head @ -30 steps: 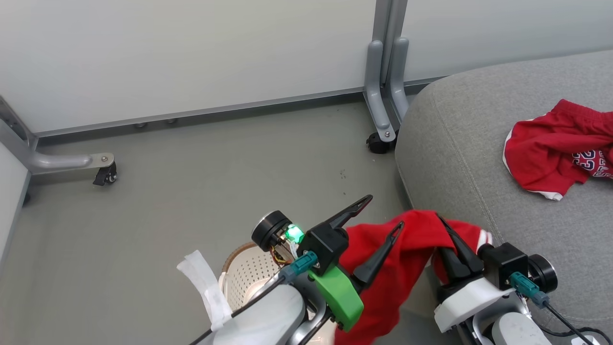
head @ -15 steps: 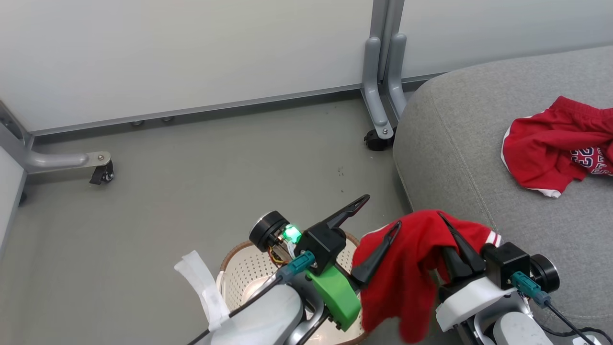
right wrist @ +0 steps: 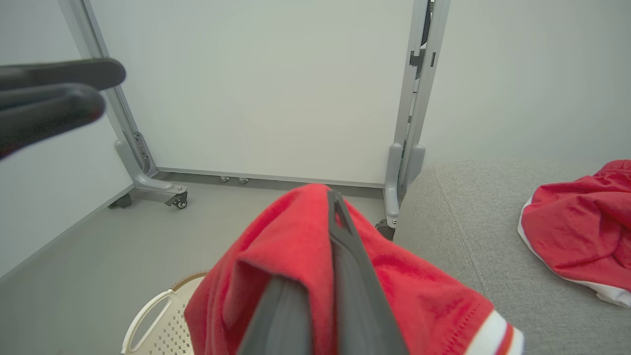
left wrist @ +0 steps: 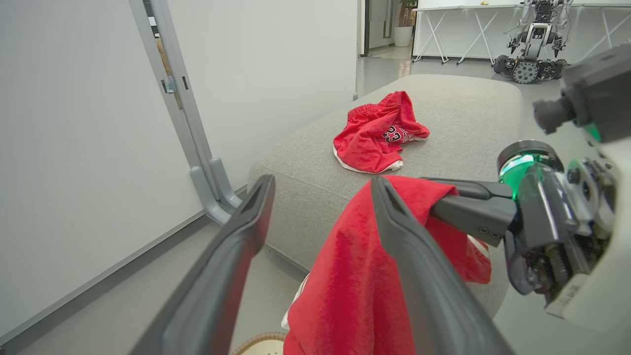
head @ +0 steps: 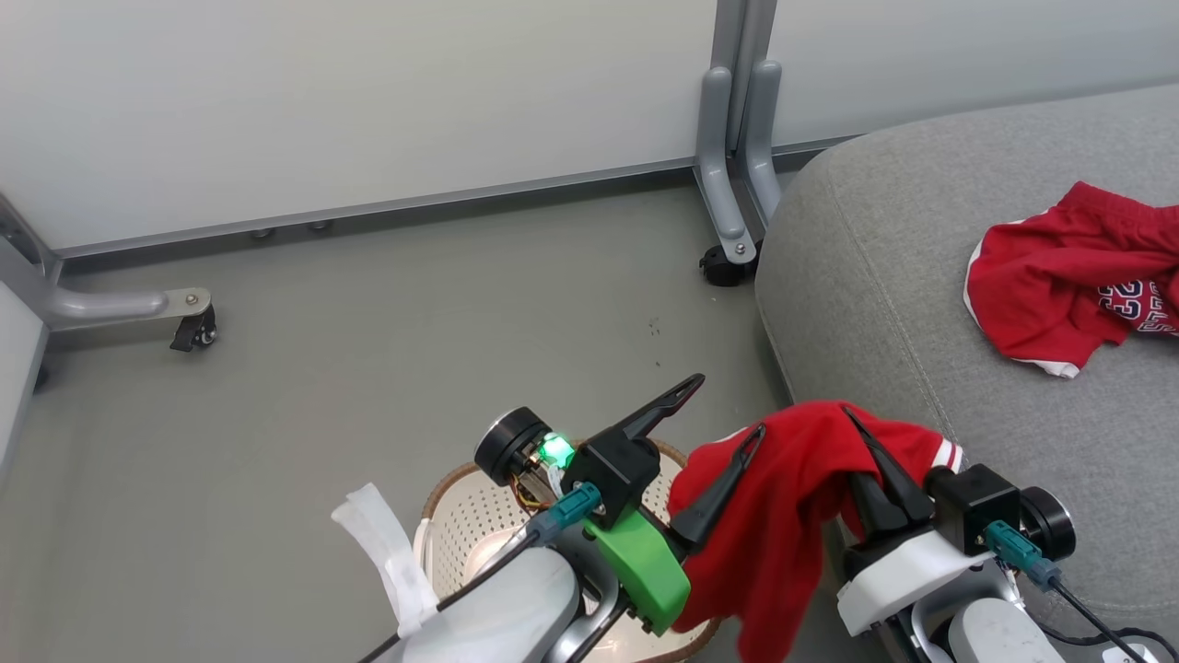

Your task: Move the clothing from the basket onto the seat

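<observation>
Mostly the held red garment [head: 783, 525] hides its own shape. It hangs bunched over the right gripper [head: 852, 425], and its lower end runs off the bottom edge of the head view. The only trim to be seen is a white-striped cuff [head: 949, 453] and a bit of white edging on the left side. The cloth is soft, bright red and slightly nappy.

It hangs in the air between the basket [head: 453, 481] and the rounded edge of the seat [head: 866, 276]. The right gripper's fingers are pressed together, pinching the fabric, which drapes over their tips.

The left gripper [head: 729, 403] has its fingers spread wide. One lies in front of the garment's left fold, though whether it touches the cloth cannot be told; the other is clear of it.

The basket stands on the floor [head: 414, 350], largely covered by the left forearm [head: 516, 608] and the hanging cloth, so that just part of its perforated cream wall and brown rim shows.

The second garment [head: 1050, 285] lies crumpled on the seat, well apart from the grippers. The head view's right edge cuts it off and its printed number is partly folded under.
</observation>
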